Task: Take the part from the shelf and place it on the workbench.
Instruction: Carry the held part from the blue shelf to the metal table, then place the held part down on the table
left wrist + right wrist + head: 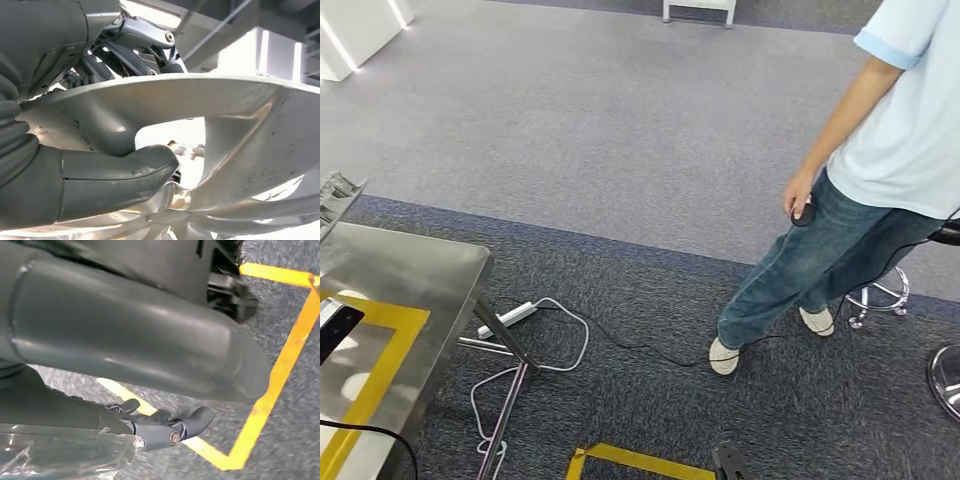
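Left wrist view, thumb: thick grey thumb (113, 175) of the left hand (49, 165) lies against the underside of the part (241, 130), closest to the lens.
Left wrist view, part: pale grey cast metal piece with a flat rim and ribs, an opening in its middle; it runs across the picture, clamped between the thumb on one side and the dark metal fingers (143, 42) on the other.
Left hand state: closed around the part, holding it off any surface.
Right wrist view, thumb: broad grey thumb of the right hand (124, 340) crosses the picture close to the lens.
Right wrist view, fingers: dark fingers (177, 427) reach out apart from the thumb, nothing between them; the hand is spread and holds nothing.
Right wrist view, floor: grey carpet (294, 410) with yellow tape (271, 385) forming a corner.
Head view, tabletop: shiny metal tabletop (403, 290) at lower left, marked with a yellow tape frame (384, 355); a black cable (365, 432) lies over its near edge.
Head view, floor: white power strip (507, 319) and white cord (569, 345) beside the tabletop leg (505, 340).
Head view, person: person (878, 170) in a light blue shirt and jeans stands at right, holding a small dark object (804, 213); a chrome stool base (882, 298) is just behind.
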Motion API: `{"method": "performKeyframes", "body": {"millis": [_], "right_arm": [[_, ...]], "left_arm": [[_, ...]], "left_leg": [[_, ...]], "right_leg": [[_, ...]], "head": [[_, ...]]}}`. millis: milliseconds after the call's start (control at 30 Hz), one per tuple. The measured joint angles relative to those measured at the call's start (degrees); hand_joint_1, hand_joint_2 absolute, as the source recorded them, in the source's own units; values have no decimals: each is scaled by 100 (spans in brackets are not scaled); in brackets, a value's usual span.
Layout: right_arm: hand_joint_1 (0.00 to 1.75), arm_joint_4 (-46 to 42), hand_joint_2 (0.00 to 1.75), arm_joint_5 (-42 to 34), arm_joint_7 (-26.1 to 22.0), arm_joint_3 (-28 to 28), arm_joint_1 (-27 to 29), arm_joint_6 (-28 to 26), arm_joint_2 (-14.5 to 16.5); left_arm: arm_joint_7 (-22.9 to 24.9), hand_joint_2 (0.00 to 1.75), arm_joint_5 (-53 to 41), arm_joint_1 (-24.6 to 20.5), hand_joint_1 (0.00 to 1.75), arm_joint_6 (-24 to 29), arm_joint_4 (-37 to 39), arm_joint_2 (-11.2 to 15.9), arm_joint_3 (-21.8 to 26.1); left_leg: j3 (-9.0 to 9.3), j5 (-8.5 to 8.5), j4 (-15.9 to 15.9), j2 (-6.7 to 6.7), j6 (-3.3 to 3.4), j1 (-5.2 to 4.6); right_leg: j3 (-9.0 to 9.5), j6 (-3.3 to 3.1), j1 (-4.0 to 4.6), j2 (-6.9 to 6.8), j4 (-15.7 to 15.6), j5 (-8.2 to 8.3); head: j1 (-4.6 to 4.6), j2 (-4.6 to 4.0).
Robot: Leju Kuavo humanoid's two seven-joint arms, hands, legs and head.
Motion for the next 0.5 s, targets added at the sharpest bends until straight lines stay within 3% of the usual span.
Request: {"method": "performKeyframes", "body": {"millis": [33, 100, 133, 200, 233, 267, 333, 367, 400, 433, 500], "right_arm": [[0, 1, 0, 1, 1, 0, -2, -1, 1], [0, 1, 0, 2, 0, -1, -8, -2, 3], [0, 1, 0, 3, -2, -2, -13, -2, 4], [0, 0, 0, 5, -8, -4, -22, -2, 8], [0, 0, 0, 8, -9, -4, -19, -2, 8], [0, 0, 0, 12, -10, -4, -10, -2, 8], [0, 1, 0, 22, -9, -4, 7, -2, 8], [0, 1, 0, 26, -9, -4, 8, -2, 8], [0, 1, 0, 29, -9, -4, 5, -2, 9], [0, 0, 0, 31, -9, -4, 1, -2, 10], [0, 0, 0, 34, -9, -4, -4, -2, 12]], "left_arm": [[6, 175, -10, 5, 175, -1, 0, 2, 1], [13, 175, -20, 35, 175, -2, 0, 8, 7], [15, 175, -22, 55, 175, -2, 0, 12, 10], [18, 175, -25, 70, 175, -3, 0, 17, 9], [20, 175, -33, 72, 175, -5, 0, 17, 5], [22, 175, -50, 70, 175, -10, 1, 18, -1], [31, 175, -87, 78, 175, -27, 2, 18, -8], [39, 175, -101, 80, 175, -35, 2, 19, -9], [50, 175, -109, 79, 175, -39, 2, 20, -8], [60, 175, -116, 78, 175, -41, 2, 23, -6], [69, 175, -128, 67, 175, -44, 2, 27, -7]], "left_leg": [[-19, 13, -1, -69, -36, 9], [-53, 50, -25, -193, -114, 36], [-71, 40, -14, -136, -143, 35], [-202, -152, 256, 195, -185, 8], [-342, -338, 578, 395, -204, -5], [-519, -536, 977, 502, -224, -7], [-773, -739, 1569, 556, -257, 3], [-765, -687, 1581, 566, -269, 10], [-632, -535, 1346, 603, -276, 16], [-420, -345, 969, 700, -281, 18], [-22, -107, 235, 1026, -263, -9]], "right_leg": [[68, -3, -6, 67, -131, 20], [102, -40, 8, -22, -166, 23], [109, -73, 8, -89, -182, 37], [124, -139, 0, -227, -227, 63], [127, -159, 6, -300, -235, 64], [127, -176, 11, -378, -237, 59], [128, -188, 15, -545, -236, 48], [130, -187, 15, -623, -236, 42], [136, -179, 14, -700, -235, 36], [148, -164, 16, -772, -234, 26], [178, -113, 55, -903, -226, -8]], "head": [[-2, 0], [-3, 0], [-6, 0], [-25, 0], [-35, 0], [-41, 0], [-43, 0], [-42, -1], [-43, -1], [-43, -1], [-41, 0]]}}
